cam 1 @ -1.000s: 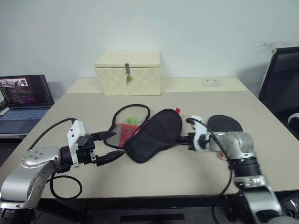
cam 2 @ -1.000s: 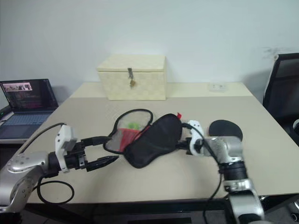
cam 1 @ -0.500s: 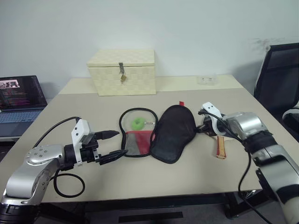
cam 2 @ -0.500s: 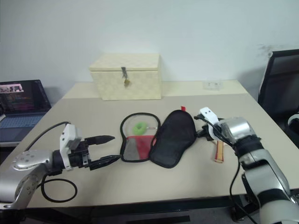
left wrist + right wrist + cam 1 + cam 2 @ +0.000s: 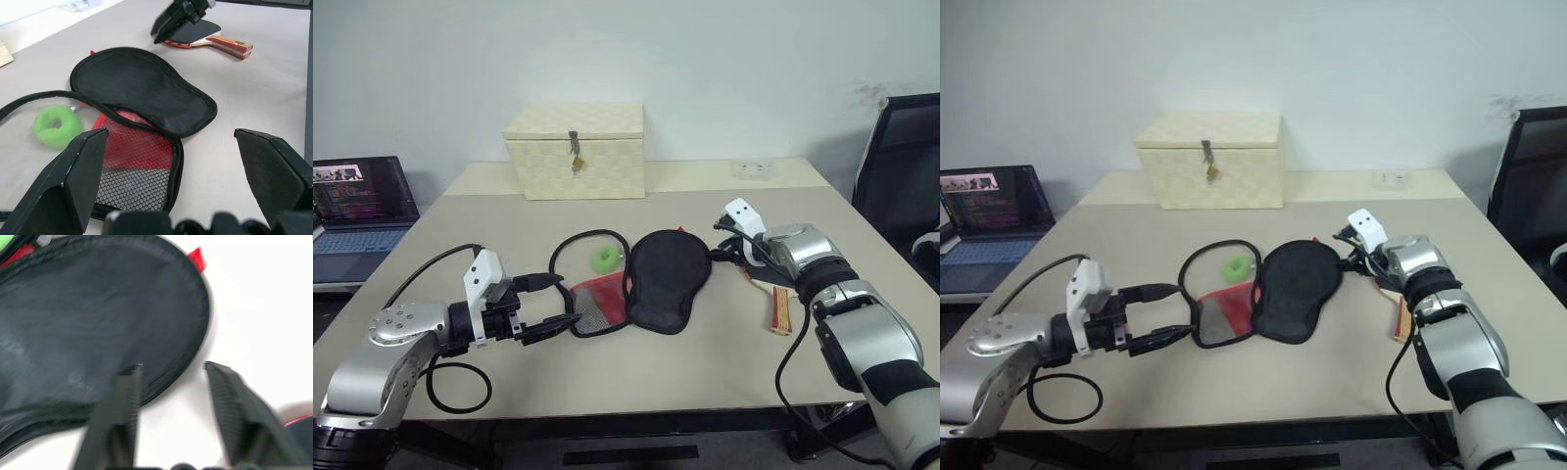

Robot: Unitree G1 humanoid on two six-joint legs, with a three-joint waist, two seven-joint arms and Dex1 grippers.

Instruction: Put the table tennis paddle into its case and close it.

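The case [image 5: 661, 279] lies unzipped mid-table, its black half folded out flat beside the red-and-mesh half [image 5: 597, 302], with a green ring [image 5: 604, 259] on the clear side. The table tennis paddle [image 5: 210, 36] rests to the right of the case; its striped handle [image 5: 781, 310] shows past my right forearm. My right gripper [image 5: 171, 377] is open just over the black half's right edge, with nothing between its fingers. My left gripper [image 5: 550, 304] stands wide open at the mesh half's near corner, holding nothing.
A cream checkered box [image 5: 576, 152] with a metal latch stands at the back of the table [image 5: 705, 362]. A laptop [image 5: 357, 201] sits off to the left and a black chair [image 5: 906, 157] to the right. A cable loop [image 5: 460, 387] hangs under my left arm.
My right gripper carried the black half up and over to the right, laying the case open flat, then opened and let it go. The left gripper kept still. The camera shifted.
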